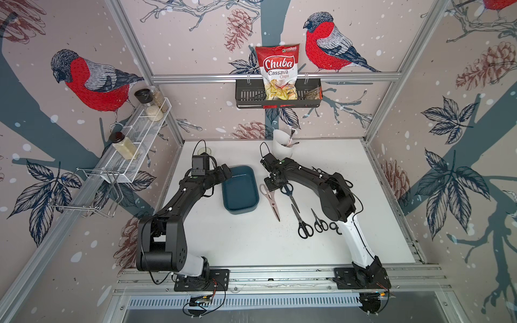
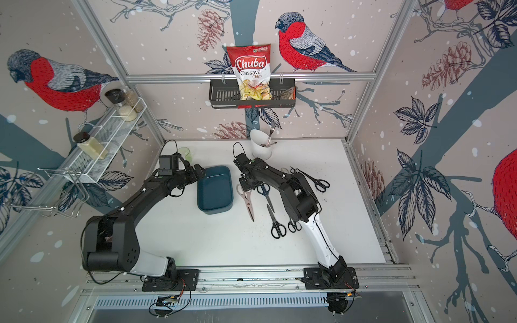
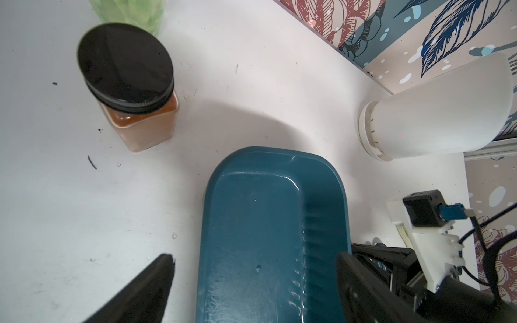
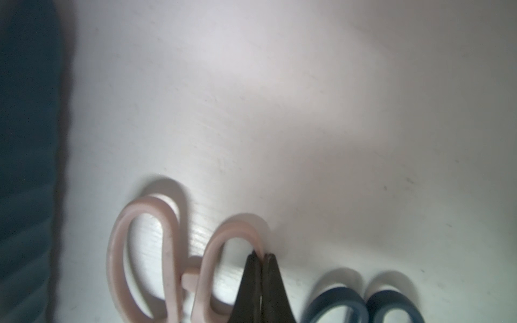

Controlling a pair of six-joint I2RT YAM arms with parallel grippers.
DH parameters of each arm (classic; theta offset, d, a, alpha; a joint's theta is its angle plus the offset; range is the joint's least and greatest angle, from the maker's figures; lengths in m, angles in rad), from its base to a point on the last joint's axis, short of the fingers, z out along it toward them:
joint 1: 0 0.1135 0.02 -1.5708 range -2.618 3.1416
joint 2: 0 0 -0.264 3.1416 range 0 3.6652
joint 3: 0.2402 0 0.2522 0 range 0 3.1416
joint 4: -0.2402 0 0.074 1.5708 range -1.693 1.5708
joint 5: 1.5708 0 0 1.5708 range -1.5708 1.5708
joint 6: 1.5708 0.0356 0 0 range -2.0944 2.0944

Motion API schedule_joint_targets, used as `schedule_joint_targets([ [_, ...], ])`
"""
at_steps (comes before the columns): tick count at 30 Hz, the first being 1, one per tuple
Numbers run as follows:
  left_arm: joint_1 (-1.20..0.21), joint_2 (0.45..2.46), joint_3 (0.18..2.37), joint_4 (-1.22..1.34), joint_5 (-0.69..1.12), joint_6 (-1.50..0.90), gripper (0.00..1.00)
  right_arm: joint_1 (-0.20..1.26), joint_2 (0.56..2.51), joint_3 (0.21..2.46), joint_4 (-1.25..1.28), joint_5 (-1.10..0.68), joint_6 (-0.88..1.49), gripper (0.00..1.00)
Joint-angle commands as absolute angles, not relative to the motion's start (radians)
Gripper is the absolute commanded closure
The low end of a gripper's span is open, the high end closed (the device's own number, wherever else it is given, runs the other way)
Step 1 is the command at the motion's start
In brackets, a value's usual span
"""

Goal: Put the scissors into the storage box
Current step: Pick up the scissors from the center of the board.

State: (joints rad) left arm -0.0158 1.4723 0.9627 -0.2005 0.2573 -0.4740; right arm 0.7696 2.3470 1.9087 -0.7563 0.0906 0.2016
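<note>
The pink-handled scissors (image 1: pixel 270 199) (image 2: pixel 246 200) lie flat on the white table just right of the storage box (image 1: pixel 239 193) (image 2: pixel 214 193), a shallow teal tub with nothing in it. My right gripper (image 1: pixel 272 185) (image 4: pixel 261 256) is down at their handle end, shut on the rim of one pink handle loop (image 4: pixel 212 260). My left gripper (image 1: pixel 227 172) (image 3: pixel 255 258) hangs open above the box's far left corner, with the box floor (image 3: pixel 251 223) between its fingers. Several black-handled scissors (image 1: pixel 303 223) lie to the right; one dark pair (image 4: pixel 363 304) lies beside the pink one.
A white cutlery cup (image 1: pixel 282 146) with a fork stands behind the right gripper. An amber jar (image 3: pixel 134 95) and a green cup (image 3: pixel 128 11) stand behind the box. One more pair of scissors (image 2: pixel 314 179) lies behind the right arm. A black basket (image 1: pixel 307 95) holds a chips bag.
</note>
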Motion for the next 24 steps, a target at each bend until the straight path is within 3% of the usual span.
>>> schedule_joint_targets([
  [1,-0.011,1.467,0.969,-0.192,0.261,-0.474,0.06,0.757,2.342,1.873,-0.770,0.151,0.175,1.00],
  [13,-0.003,1.470,0.967,-0.188,0.270,-0.479,0.06,0.637,2.114,1.787,-0.684,-0.019,0.242,1.00],
  [24,0.033,1.470,0.962,-0.181,0.288,-0.492,0.06,0.682,2.080,1.878,-0.567,-0.063,0.370,1.00],
])
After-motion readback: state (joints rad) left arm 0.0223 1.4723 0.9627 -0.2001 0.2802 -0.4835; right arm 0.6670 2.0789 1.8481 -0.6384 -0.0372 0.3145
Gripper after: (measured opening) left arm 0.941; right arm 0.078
